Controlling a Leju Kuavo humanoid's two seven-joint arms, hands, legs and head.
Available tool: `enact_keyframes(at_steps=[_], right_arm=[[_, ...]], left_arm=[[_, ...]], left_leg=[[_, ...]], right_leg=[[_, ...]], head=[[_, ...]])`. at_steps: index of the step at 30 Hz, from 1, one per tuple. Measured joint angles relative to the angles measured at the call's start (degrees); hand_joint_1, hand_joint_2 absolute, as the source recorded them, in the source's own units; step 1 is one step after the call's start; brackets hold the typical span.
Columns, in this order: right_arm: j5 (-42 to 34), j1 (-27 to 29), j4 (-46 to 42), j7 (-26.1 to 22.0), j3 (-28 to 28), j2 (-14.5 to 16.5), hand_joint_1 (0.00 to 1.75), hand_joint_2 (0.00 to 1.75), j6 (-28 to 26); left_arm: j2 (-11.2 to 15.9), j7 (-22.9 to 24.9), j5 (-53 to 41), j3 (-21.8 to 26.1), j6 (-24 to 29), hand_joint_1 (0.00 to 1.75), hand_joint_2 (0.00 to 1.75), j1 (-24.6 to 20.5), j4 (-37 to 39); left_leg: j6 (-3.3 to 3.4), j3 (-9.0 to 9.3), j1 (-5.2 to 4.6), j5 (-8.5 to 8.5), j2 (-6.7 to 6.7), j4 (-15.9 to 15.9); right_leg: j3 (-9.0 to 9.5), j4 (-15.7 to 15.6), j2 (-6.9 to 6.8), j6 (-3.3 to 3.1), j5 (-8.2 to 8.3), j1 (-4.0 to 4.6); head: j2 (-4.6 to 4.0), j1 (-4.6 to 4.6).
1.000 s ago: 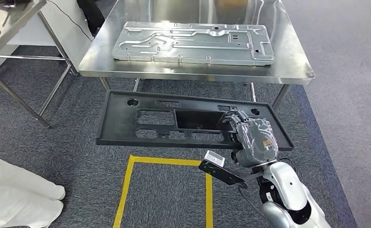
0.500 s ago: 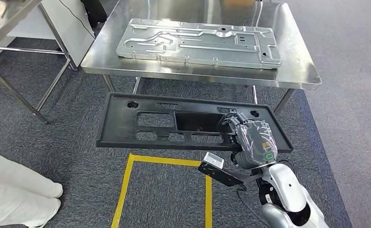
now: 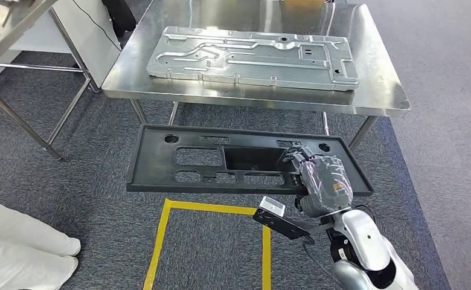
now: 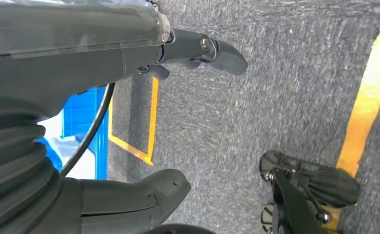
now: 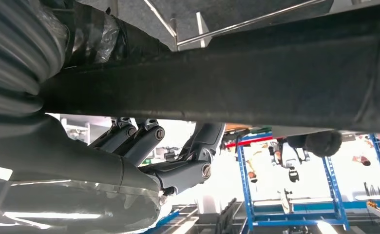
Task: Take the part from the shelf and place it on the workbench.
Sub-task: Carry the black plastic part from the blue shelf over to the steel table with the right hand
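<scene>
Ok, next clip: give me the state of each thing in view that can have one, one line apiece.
black part: off the floor, held roughly level in front of the workbench, not yet on it.
right hand: grips the black part at its near edge, towards its right end.
left hand: holds nothing, hangs over the carpet.
metal panel: lying flat on the workbench.
workbench: carries the metal panel.

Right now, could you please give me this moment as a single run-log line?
right hand: grips black part, carried level short of workbench | left hand: holds nothing, over carpet | workbench: metal panel on it
</scene>
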Motion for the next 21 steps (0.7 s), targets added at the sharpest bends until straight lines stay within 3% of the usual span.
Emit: enact_keyframes(at_steps=[3,4,5,6,8,9,11,14,16,19,20,21], right_arm=[[0.0,0.0,0.0,0.0,0.1,0.0,1.75,1.75,0.1],[0.0,0.1,0.0,0.0,0.2,0.0,1.75,1.75,0.2],[0.0,0.2,0.1,0.0,0.2,0.0,1.75,1.75,0.2],[0.0,0.2,0.1,0.0,0.3,0.0,1.75,1.75,0.3],[0.0,0.2,0.1,0.0,0.3,0.0,1.75,1.75,0.3],[0.0,0.2,0.1,0.0,0.3,0.0,1.75,1.75,0.3],[0.0,0.1,0.1,0.0,0.3,0.0,1.75,1.75,0.3],[0.2,-0.1,0.1,0.0,0.3,-0.4,1.75,1.75,0.4],[1.1,-0.5,0.1,0.0,0.2,-1.1,1.75,1.75,1.0],[3.7,-1.4,0.4,0.6,0.2,-2.7,1.75,1.75,2.4],[4.6,-1.7,0.6,0.8,0.2,-3.2,1.75,1.75,2.7],[5.6,-2.0,0.8,1.1,0.2,-3.7,1.75,1.75,2.9]], left_arm=[[0.0,0.0,0.0,0.0,0.0,0.00,1.75,0.0,0.0],[0.0,0.0,0.0,0.0,0.0,0.00,1.75,0.1,0.0],[0.0,0.0,0.0,0.1,0.0,0.00,1.75,0.1,0.0],[0.1,0.0,0.0,0.1,0.0,0.00,1.75,0.2,0.0],[0.1,0.0,0.0,0.2,0.0,0.00,1.75,0.2,0.0],[0.1,0.0,0.0,0.2,0.0,0.00,1.75,0.2,0.1],[0.1,0.0,0.0,0.2,0.0,0.00,1.75,0.1,0.1],[0.1,0.0,0.0,0.3,0.0,0.00,1.75,0.1,0.2],[0.2,0.0,0.0,0.3,0.0,0.00,1.75,0.1,0.2],[0.2,0.0,0.0,0.5,-0.1,0.00,1.75,0.1,0.2],[0.1,0.0,0.0,0.6,-0.1,0.00,1.75,0.1,0.2],[0.1,0.0,0.0,0.8,-0.1,0.00,1.75,0.1,0.2]], left_leg=[[-0.95,-5.53,0.51,-4.43,0.10,10.4],[-1.20,-7.38,0.74,-5.04,0.12,13.3],[-1.41,-8.27,0.95,-4.43,0.14,14.2],[-1.57,-7.99,1.13,-2.69,0.16,12.7],[-1.74,-4.82,1.38,1.72,0.26,5.2],[-1.57,-3.20,1.31,2.95,0.23,1.8],[-0.83,-1.83,1.06,3.08,0.12,-0.9],[0.75,-1.25,1.01,2.81,-0.01,-1.3],[1.56,-0.57,0.98,2.62,-0.02,-1.6],[2.33,-0.07,0.48,2.03,-0.04,-1.6],[2.47,0.21,0.24,1.78,-0.08,-1.6],[2.56,0.61,0.00,1.49,-0.14,-1.6]], right_leg=[[0.77,-0.3,-0.27,-0.50,-0.40,-0.19],[0.94,-0.3,-0.31,-0.51,-0.61,-0.23],[1.16,-0.2,-0.31,-0.41,-0.85,-0.31],[1.47,-0.2,-0.27,-0.21,-1.15,-0.45],[2.25,0.0,-0.21,0.42,-1.89,-0.75],[2.56,0.1,-0.15,0.84,-2.27,-0.76],[2.91,0.2,-0.08,1.69,-2.59,-0.64],[2.98,1.0,-0.06,2.63,-2.67,-0.79],[1.00,5.0,-0.08,2.85,-4.66,-0.90],[-5.76,15.8,-0.09,2.88,-8.83,-0.64],[-7.15,17.2,-0.09,2.70,-8.61,-0.51],[-7.37,16.3,-0.08,2.34,-7.10,-0.30]], head=[[0.00,-0.03],[0.00,-0.03],[0.00,-0.03],[0.00,-0.03],[0.00,-0.03],[0.00,-0.03],[0.00,-0.03],[0.00,-0.03],[0.00,-0.02],[0.00,-0.01],[0.00,-0.01],[0.00,-0.01]])
